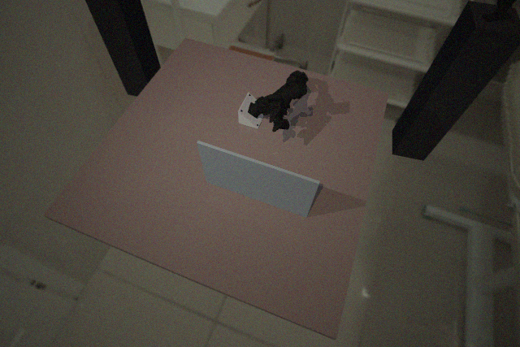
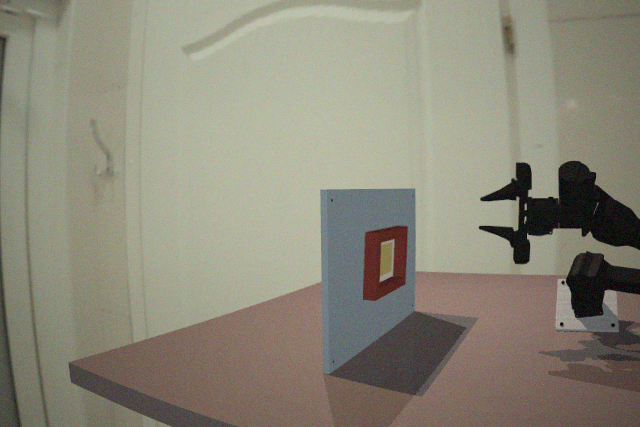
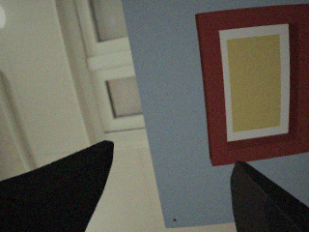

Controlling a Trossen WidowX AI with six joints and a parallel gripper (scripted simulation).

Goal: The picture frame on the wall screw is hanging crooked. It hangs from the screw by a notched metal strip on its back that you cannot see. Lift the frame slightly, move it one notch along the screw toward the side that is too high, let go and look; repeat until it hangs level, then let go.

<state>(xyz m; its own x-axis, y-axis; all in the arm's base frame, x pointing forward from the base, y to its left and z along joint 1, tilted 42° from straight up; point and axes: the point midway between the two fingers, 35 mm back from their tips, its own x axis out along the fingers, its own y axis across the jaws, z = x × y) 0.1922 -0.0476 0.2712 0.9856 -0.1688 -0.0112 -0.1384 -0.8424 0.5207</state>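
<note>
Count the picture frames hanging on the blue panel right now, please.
1. A single red picture frame hangs on the blue panel, on the side facing the arm. The panel's far face shows bare from above.

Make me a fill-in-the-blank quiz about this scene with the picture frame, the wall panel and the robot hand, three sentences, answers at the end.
1. The picture frame hanging on the blue wall panel is ____ in colour.
2. The hand holds ____ between its fingers.
3. The wall panel stands upright on the ____ table.

Missing words: red; nothing; pink
</note>
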